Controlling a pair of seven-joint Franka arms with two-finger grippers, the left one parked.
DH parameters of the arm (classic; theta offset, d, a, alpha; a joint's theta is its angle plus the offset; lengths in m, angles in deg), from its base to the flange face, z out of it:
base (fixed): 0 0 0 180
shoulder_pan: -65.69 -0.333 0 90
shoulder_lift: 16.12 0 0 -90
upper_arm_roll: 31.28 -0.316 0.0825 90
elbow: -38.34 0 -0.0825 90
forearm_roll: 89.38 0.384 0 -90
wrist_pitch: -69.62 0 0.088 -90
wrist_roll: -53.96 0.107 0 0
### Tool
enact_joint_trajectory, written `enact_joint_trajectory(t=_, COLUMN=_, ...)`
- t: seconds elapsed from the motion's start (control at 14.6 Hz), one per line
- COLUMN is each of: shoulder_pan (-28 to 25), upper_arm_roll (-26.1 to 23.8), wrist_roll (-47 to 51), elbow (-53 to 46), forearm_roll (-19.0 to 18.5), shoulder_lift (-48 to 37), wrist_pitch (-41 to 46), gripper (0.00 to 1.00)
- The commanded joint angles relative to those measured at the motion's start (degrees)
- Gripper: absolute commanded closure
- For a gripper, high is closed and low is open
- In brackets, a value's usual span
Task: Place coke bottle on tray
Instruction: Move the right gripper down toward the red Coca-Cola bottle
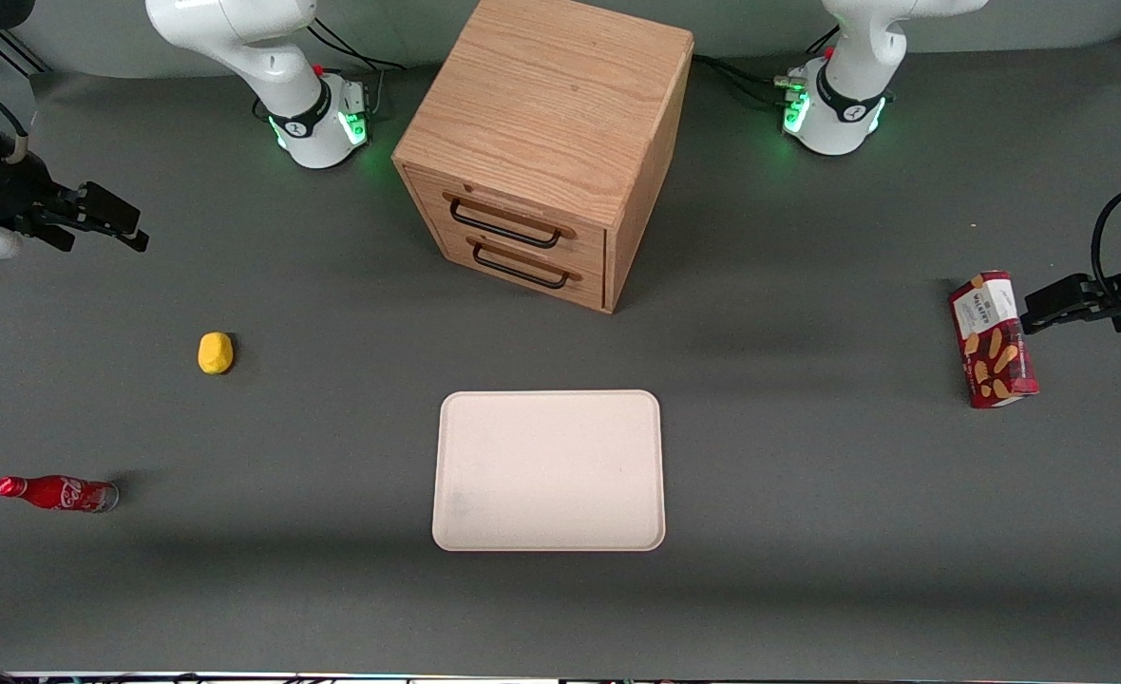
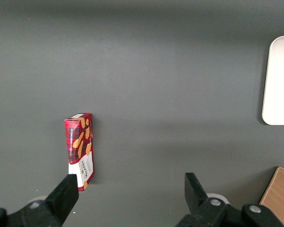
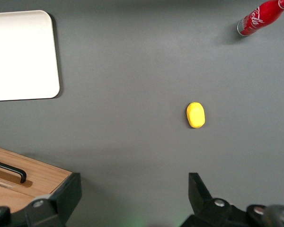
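Observation:
The coke bottle (image 1: 57, 493) (image 3: 261, 17) is a slim red bottle with white script, lying on its side on the grey table at the working arm's end, close to the front camera. The pale cream tray (image 1: 549, 470) (image 3: 21, 55) (image 2: 279, 80) lies flat in the middle of the table, with nothing on it. My gripper (image 1: 114, 221) (image 3: 132, 189) hangs high over the working arm's end, farther from the front camera than the bottle and well apart from it. Its fingers (image 3: 199, 191) stand open with only bare table between them.
A yellow lump (image 1: 216, 352) (image 3: 196, 115) lies between the gripper and the bottle. A wooden two-drawer cabinet (image 1: 546, 142) (image 3: 19, 182) stands farther from the camera than the tray. A red biscuit box (image 1: 993, 339) (image 2: 80, 150) stands toward the parked arm's end.

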Motion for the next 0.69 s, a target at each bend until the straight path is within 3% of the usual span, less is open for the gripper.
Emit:
enact_joint_trajectory(t=0.0, shoulder_pan=0.28, upper_arm_roll=-0.49, wrist_roll=1.12, elbow=-2.42, forearm_roll=-1.25, shoulder_lift=1.40, wrist_pitch=1.67, gripper=0.00)
enact_joint_trajectory(t=0.27, shoulder_pan=0.46, upper_arm_roll=1.87, wrist_roll=-2.11, elbow=-6.36, forearm_roll=-1.16, shoulder_lift=6.13, wrist_pitch=1.58, gripper=0.00)
enact_joint_trajectory(t=0.62, shoulder_pan=1.15, upper_arm_roll=10.13, wrist_roll=-19.08, elbow=-17.86, forearm_roll=-0.46, shoulder_lift=20.00, wrist_pitch=0.70, gripper=0.00)
